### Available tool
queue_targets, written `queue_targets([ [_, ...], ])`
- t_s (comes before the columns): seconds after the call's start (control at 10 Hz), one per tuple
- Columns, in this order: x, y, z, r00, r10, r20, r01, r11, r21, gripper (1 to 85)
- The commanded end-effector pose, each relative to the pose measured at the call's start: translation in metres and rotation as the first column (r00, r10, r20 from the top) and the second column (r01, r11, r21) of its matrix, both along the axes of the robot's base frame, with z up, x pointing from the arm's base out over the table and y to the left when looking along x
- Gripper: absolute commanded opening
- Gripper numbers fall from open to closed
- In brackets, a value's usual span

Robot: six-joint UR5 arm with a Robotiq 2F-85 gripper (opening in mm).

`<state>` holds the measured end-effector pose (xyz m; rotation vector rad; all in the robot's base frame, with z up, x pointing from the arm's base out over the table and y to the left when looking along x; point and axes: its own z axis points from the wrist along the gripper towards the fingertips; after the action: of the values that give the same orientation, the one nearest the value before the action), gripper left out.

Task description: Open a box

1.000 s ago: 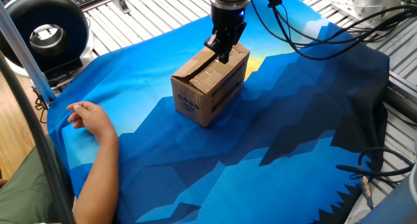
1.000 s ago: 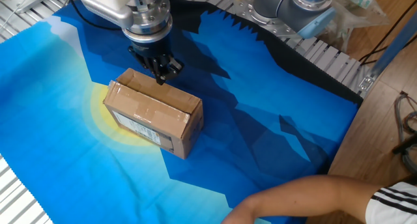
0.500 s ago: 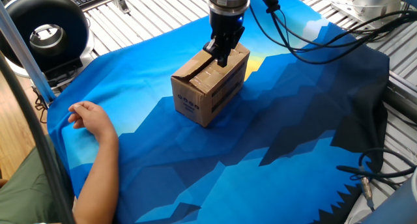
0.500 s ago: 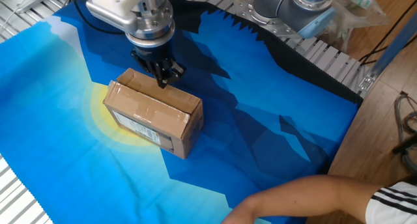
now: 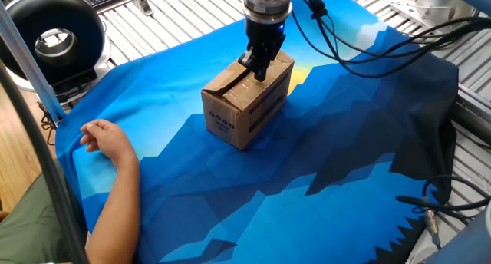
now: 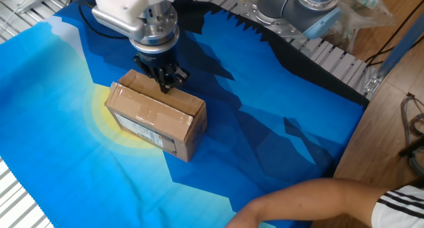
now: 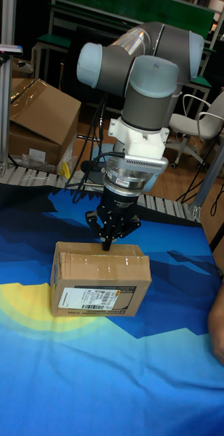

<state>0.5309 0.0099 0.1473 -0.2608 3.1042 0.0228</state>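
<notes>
The box [image 5: 247,99] [image 6: 156,120] [image 7: 100,280] is a small brown cardboard carton lying on the blue cloth, one of its taped top flaps slightly lifted. My gripper [image 5: 257,67] [image 6: 165,87] [image 7: 109,246] points straight down over the box's top at its far long edge. The fingertips are pressed together and sit at or just above that edge. Nothing is held between them.
A person's hand and forearm [image 5: 107,145] rest on the cloth beside the box. A round black device [image 5: 50,34] stands off the cloth. Cables [image 5: 368,41] trail behind the arm. A larger carton [image 7: 33,119] sits behind the table.
My gripper has shifted a little along the box's top edge and dipped slightly toward it. The box and the person's hand have stayed put.
</notes>
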Motion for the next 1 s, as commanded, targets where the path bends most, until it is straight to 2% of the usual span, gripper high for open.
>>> queue_targets([
  [0.0, 0.011, 0.002, -0.002, 1.000, 0.008, 0.027, -0.008, 1.000, 0.003, 1.3],
  [0.1, 0.016, 0.003, -0.001, 0.999, 0.001, 0.038, -0.002, 1.000, 0.005, 1.3],
  [0.3, 0.033, 0.001, 0.004, 0.997, -0.007, 0.073, 0.008, 1.000, -0.017, 1.3],
  [0.7, 0.054, -0.005, 0.031, 0.995, -0.011, 0.101, 0.019, 0.997, -0.078, 1.3],
  [0.9, 0.066, -0.001, 0.037, 0.994, -0.010, 0.106, 0.019, 0.997, -0.079, 1.3],
])
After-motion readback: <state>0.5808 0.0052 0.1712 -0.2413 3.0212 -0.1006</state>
